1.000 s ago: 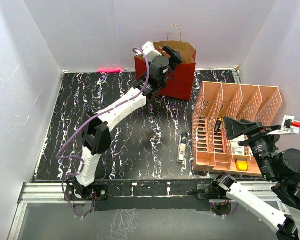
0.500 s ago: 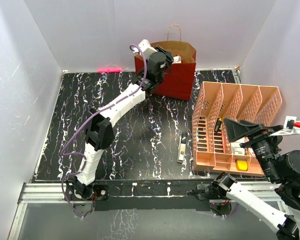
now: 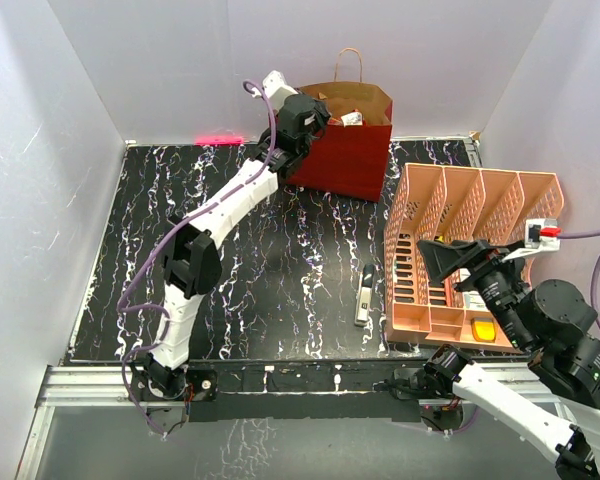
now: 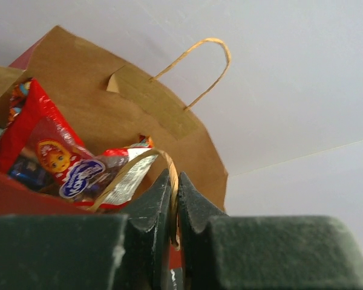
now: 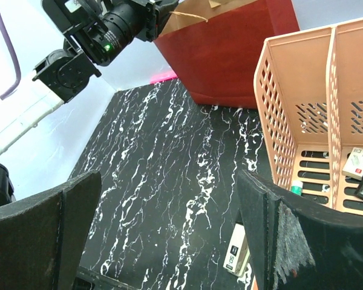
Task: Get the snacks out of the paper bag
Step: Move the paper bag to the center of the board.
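The left gripper (image 4: 174, 181) is pinched shut on the near cord handle (image 4: 146, 154) of the paper bag (image 3: 345, 160). The snacks (image 4: 54, 157) lie inside the bag, just beyond its fingertips. The right gripper (image 5: 169, 205) hangs wide open, well apart.

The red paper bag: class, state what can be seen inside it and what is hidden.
Inside the paper bag, a red snack packet shows against the brown inner wall, with a silver-foil packet beside it. The bag's red front wall hides everything lower down.
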### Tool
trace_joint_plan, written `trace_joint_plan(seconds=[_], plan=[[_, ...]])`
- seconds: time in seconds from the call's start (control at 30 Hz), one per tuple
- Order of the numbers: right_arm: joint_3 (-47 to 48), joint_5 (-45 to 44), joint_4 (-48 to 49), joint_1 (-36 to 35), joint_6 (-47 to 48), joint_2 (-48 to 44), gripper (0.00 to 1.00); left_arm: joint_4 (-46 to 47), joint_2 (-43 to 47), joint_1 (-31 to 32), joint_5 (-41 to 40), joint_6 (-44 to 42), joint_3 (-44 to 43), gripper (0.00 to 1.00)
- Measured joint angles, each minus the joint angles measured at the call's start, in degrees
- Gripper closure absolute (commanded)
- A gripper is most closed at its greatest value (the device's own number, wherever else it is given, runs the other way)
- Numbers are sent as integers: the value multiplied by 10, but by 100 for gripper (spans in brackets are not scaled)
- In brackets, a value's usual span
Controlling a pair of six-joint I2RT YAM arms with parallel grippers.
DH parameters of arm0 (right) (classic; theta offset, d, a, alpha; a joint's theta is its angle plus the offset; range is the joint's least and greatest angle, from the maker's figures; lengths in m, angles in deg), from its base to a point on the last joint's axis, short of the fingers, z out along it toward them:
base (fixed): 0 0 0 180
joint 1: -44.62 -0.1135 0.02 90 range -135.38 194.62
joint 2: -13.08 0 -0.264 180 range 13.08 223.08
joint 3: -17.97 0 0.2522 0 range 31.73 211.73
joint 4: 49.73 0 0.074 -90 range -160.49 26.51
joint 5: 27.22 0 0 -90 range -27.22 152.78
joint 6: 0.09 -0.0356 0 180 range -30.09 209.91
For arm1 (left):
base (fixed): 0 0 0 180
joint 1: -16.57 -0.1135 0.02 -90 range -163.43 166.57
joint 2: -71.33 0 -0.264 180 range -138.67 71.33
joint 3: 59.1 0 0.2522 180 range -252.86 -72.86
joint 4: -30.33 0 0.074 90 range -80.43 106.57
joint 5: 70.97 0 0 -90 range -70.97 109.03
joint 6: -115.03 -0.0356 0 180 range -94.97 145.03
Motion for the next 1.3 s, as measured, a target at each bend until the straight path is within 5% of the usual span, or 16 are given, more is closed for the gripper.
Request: trace_joint_plan(seconds=[0.47,1.0,1.3], plan=[[-18,15,1,0,-3,36,2,-89,192,-59,30,-20,195,100],[-16,129,36,0,10,165,2,-318,682,-103,-9,-31,525,99],[-28,259,163,0,16,231,2,-476,905,-106,-54,29,590,98]])
